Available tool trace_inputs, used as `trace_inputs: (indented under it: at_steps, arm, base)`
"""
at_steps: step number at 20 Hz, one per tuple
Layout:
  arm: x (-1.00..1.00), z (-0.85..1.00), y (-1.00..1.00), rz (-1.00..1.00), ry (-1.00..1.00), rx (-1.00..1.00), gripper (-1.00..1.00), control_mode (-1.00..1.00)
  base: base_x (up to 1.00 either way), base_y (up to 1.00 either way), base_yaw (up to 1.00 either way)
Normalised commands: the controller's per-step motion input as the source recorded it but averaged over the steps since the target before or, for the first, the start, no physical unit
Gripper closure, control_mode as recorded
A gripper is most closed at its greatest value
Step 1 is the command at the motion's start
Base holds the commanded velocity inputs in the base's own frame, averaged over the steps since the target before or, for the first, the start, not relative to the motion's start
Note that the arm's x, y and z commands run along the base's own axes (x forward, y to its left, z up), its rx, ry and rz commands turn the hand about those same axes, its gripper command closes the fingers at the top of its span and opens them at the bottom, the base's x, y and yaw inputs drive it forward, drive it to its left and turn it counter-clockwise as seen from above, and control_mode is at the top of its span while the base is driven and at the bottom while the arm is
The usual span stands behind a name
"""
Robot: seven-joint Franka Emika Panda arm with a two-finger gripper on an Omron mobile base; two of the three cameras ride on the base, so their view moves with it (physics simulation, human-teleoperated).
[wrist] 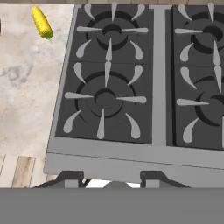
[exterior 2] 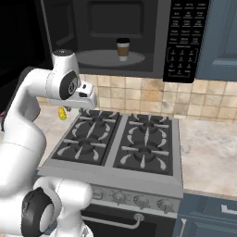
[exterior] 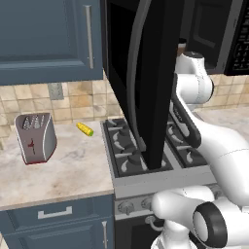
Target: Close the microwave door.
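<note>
The microwave (exterior 2: pixel 125 37) hangs above the stove, its cavity showing and its button panel (exterior 2: pixel 184 37) on the right. Its door (exterior: pixel 146 82), a glossy black panel with a curved grey handle bar (exterior: pixel 133 73), stands swung wide out over the stove's left side; it is also the black mass at the left edge (exterior 2: pixel 18 41) of the right base view. My arm reaches up just right of the door, with the hand (exterior 2: pixel 83 96) below the cavity's left corner. My gripper (wrist: pixel 111 179) points down at the burners, fingers (wrist: pixel 70 177) apart and nothing between them.
A paper coffee cup (exterior 2: pixel 122 48) stands on the turntable inside. Under the hand lies the four-burner stove (wrist: pixel 109 87). A corn cob (exterior: pixel 85 129) and a grey toaster (exterior: pixel 35 137) sit on the left counter below a blue cabinet (exterior: pixel 48 39). More counter (exterior 2: pixel 208 148) lies right.
</note>
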Motion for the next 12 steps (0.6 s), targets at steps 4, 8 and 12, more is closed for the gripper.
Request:
trace_inputs:
  at_steps: [4,8,12]
  arm:
    - [-0.29,0.00,0.00,0.00,-0.06,0.02,-1.00,-1.00]
    - [-0.72,0.35,0.00,-0.04,-0.20,0.04,-1.00,-1.00]
    - [-0.68,0.69,-0.06,-0.02,-0.23,0.00,-1.00,-1.00]
  base:
    - [0.00,0.00,0.00]
    - [0.00,0.00,0.00]
    - [0.00,0.00,0.00]
